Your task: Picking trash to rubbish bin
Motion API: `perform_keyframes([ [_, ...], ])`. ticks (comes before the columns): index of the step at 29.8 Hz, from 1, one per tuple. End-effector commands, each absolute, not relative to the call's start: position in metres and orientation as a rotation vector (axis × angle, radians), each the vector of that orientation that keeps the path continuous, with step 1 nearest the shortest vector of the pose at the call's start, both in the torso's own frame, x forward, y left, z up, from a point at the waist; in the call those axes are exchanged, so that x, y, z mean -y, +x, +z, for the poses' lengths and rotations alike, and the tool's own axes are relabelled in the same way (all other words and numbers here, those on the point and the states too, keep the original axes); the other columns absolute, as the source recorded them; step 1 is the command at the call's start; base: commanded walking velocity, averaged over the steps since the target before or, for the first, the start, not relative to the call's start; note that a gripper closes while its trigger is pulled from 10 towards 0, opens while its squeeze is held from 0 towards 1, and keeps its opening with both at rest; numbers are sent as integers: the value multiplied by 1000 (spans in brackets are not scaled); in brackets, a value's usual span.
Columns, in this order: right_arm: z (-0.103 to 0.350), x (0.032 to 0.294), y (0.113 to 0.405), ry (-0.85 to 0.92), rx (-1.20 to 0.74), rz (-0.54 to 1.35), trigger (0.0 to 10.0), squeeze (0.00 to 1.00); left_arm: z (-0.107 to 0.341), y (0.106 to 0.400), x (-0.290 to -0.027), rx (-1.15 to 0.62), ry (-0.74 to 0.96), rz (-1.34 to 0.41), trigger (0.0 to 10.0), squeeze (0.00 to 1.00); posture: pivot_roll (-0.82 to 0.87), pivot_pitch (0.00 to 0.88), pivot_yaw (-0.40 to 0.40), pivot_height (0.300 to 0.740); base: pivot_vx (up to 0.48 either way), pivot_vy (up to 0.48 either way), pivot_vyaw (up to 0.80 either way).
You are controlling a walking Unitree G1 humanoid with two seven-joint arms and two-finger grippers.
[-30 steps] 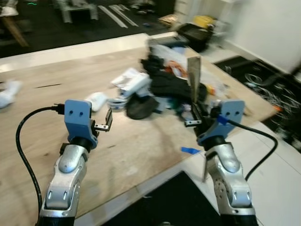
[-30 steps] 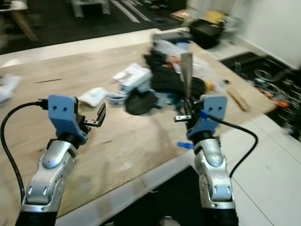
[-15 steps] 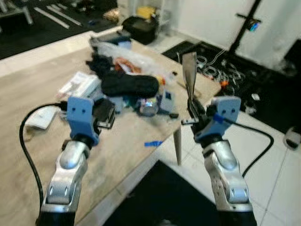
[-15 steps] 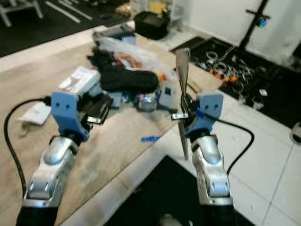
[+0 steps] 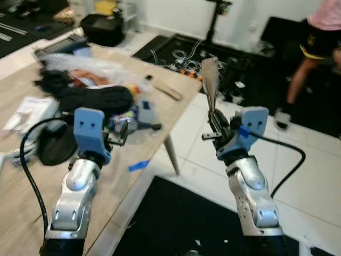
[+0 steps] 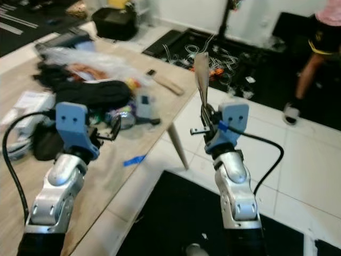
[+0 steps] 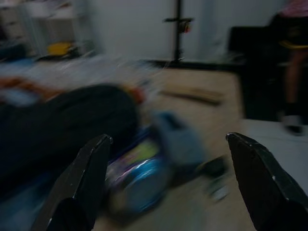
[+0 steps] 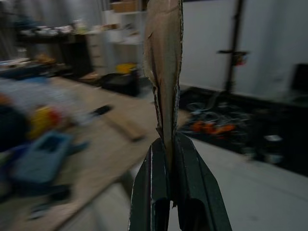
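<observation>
On the left, a wooden counter (image 5: 160, 101) is strewn with clutter. The left gripper (image 5: 121, 133) is held above it, fingers spread wide and empty. To the right, over the white tiled floor (image 5: 314, 170), a flat cardboard scrap (image 5: 211, 88) is pinched upright by the right gripper (image 5: 216, 128), probably so it can be carried to a bin. A person's legs (image 5: 306, 58) are seen far right.

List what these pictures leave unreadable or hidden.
- The rubbish bin's whereabouts: cannot tell.
- Person: cut off by the head views' top edge, legs and shorts remain.
- Table clutter: motion blur hides what most items are; the left wrist view smears it further between the left gripper's open fingers.
- Cardboard strip in the right gripper: edge-on, its top leaves the right wrist view.
</observation>
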State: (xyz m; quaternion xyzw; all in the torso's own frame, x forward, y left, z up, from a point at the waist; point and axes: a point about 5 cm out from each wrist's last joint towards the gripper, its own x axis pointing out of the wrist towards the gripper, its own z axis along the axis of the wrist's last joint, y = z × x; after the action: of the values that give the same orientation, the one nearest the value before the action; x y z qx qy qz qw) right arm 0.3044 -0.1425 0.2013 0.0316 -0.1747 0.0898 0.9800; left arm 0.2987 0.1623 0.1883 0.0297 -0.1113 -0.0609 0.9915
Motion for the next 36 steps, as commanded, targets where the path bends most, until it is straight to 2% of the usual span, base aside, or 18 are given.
perform_keyframes([
  [1,196,141,305,57,329,181,10000,0,185,299,-163,210,59,-128,10000,0,36,140,2,740,0,0,-800],
  [36,184,139,304,101,269,189,10000,0,183,297,-163,199,65,-122,10000,0,47,168,-5,740,0,0,-800],
])
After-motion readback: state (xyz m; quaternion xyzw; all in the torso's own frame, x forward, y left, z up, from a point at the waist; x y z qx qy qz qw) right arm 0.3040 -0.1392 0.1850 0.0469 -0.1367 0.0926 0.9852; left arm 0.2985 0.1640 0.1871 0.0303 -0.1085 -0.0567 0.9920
